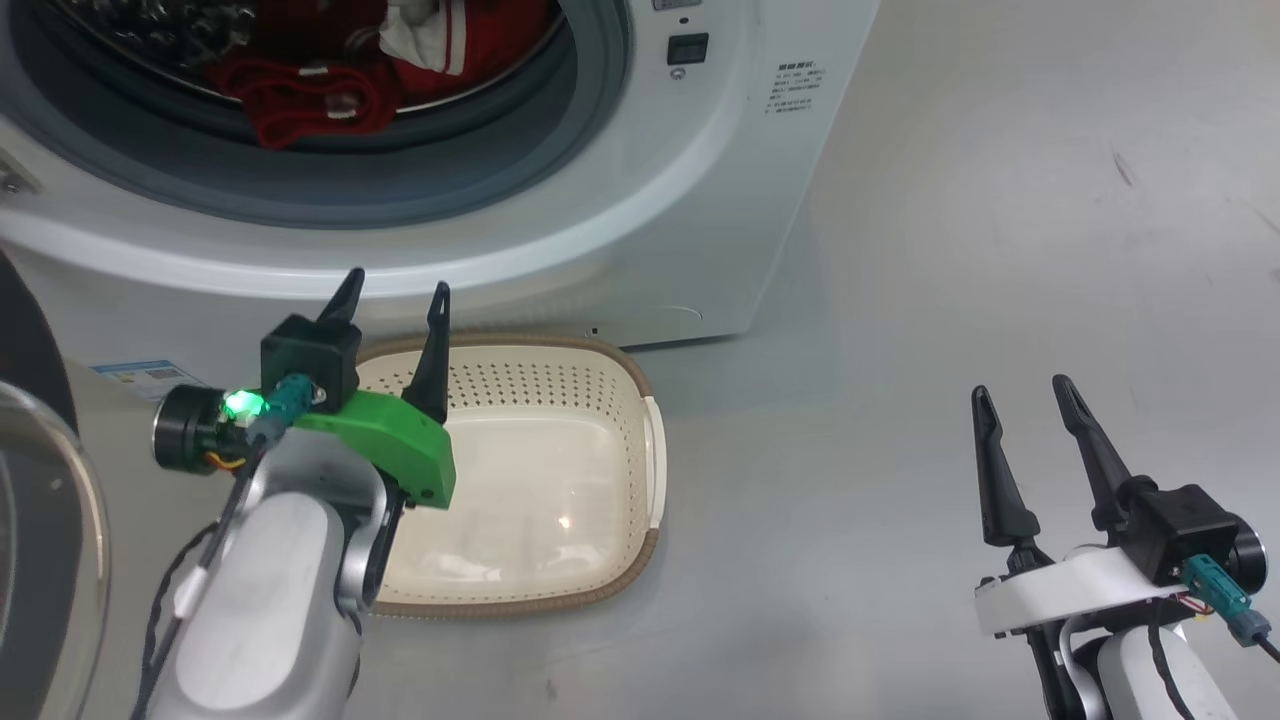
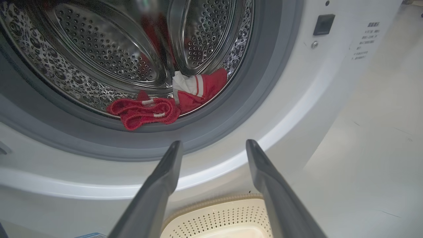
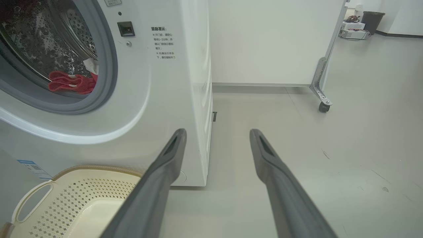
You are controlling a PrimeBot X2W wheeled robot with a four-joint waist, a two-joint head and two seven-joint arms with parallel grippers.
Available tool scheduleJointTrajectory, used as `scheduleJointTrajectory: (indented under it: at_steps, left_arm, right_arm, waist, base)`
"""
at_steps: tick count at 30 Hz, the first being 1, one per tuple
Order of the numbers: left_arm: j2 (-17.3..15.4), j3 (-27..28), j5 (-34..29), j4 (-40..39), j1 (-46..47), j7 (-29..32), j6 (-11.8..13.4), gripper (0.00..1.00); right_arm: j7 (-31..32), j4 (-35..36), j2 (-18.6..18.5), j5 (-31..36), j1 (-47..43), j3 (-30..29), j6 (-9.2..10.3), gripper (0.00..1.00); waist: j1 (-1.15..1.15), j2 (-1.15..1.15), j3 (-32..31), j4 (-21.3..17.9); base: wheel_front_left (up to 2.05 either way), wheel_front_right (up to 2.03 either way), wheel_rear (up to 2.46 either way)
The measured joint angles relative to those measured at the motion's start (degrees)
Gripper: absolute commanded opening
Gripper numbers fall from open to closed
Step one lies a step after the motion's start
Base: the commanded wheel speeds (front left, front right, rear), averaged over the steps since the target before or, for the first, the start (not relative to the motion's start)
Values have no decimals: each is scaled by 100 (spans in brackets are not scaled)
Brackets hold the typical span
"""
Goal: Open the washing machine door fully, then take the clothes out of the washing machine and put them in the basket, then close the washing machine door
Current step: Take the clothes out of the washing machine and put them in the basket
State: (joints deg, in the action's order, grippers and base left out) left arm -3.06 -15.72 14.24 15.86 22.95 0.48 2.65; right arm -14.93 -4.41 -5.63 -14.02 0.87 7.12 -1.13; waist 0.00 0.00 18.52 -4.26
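Left gripper (image 1: 397, 283), fingers spread and empty, hovers over the basket's (image 1: 655, 450) 10 o'clock corner, aimed at the washing machine (image 1: 650, 220). The basket holds nothing. The clothes (image 1: 300, 95) lie at its 12 o'clock in the drum (image 2: 109, 49), one red piece draped onto the grey seal (image 2: 82, 138). The washing machine door (image 1: 60, 560) stands open at 9 o'clock. Right gripper (image 1: 1021, 388), open and empty, sits at 4 o'clock. A shallow pinch could snag the seal or drop a garment short of the basket.
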Motion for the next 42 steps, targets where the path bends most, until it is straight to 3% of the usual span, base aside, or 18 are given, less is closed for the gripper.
scheduleJointTrajectory:
  at_steps: [6, 23, 42]
  left_arm:
    - [-66, 100, 166, 179, 827, 561, -152, 100]
    - [-869, 651, 289, 923, 2903, 1729, -432, 100]
    - [-1473, 805, 69, 1720, 3949, 2060, -427, 100]
  right_arm:
    - [0, 77, 35, -7, 271, 33, -60, 100]
    - [0, 20, 225, -127, 1130, 232, -234, 100]
    - [0, -234, 319, -344, 1282, 319, -286, 100]
  waist:
    - [0, 0, 457, -199]
    - [1, 0, 1528, -1010]
    - [1, 0, 1939, -1803]
  base:
    - [0, 0, 0]
    - [0, 0, 0]
    - [0, 0, 0]
